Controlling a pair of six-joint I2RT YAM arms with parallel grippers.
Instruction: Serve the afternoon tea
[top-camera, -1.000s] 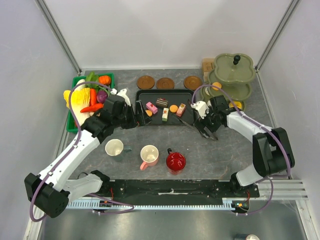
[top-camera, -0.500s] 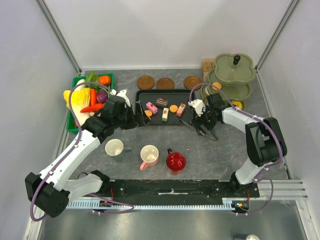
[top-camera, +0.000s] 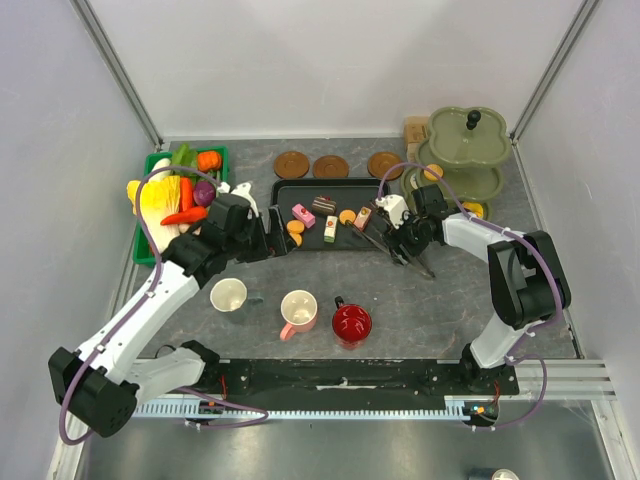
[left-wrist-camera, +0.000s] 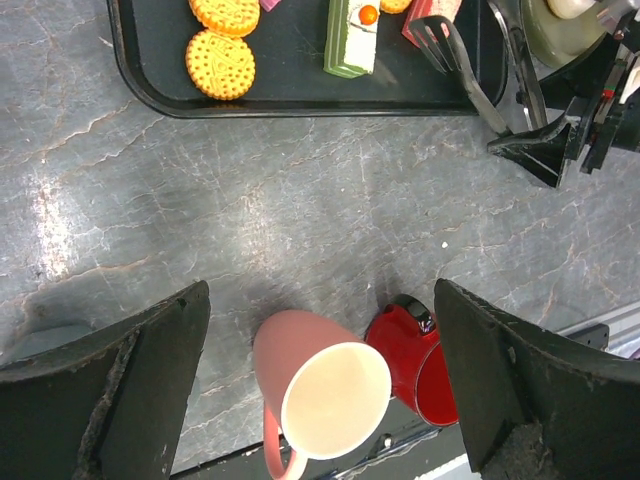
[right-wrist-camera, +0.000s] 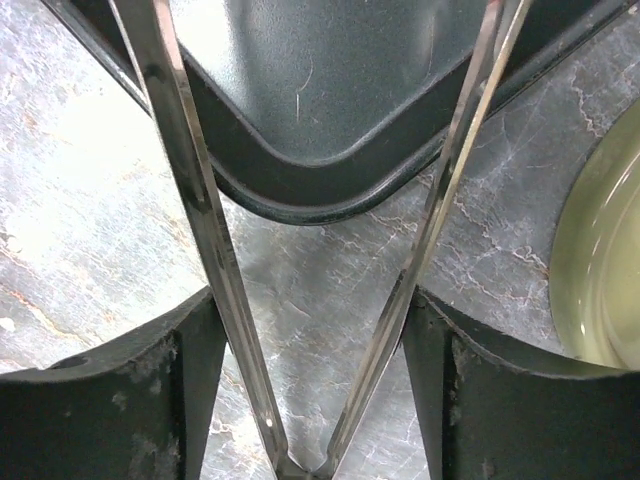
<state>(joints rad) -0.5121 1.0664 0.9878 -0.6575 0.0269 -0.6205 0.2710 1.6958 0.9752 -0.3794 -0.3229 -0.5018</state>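
Small toy cakes and biscuits lie on the black tray (top-camera: 280, 190): a pink cake (top-camera: 303, 215), a brown one (top-camera: 323, 204), a green-and-white slice (top-camera: 330, 229) and biscuits (left-wrist-camera: 220, 63). In front of the tray stand a whitish mug (top-camera: 229, 295), a pink mug (top-camera: 299, 310) and a red mug (top-camera: 351, 322). My left gripper (top-camera: 275, 238) hangs open by the tray's left end. Its wrist view looks down on the pink mug (left-wrist-camera: 320, 385) and the red mug (left-wrist-camera: 420, 360). My right gripper (top-camera: 400, 240) has its fingers (right-wrist-camera: 190, 400) pressed on both arms of the metal tongs (right-wrist-camera: 215, 260) at the tray's right corner.
A green tiered stand (top-camera: 467, 140) rises at the back right. Three brown saucers (top-camera: 331, 166) lie behind the tray. A green basket (top-camera: 150, 245) of toy vegetables sits at the left. The tongs' tips (left-wrist-camera: 440, 35) rest over the tray beside the cakes.
My right gripper has shifted a little toward the tray and its fingers have closed in on the tongs. The left arm has barely moved.
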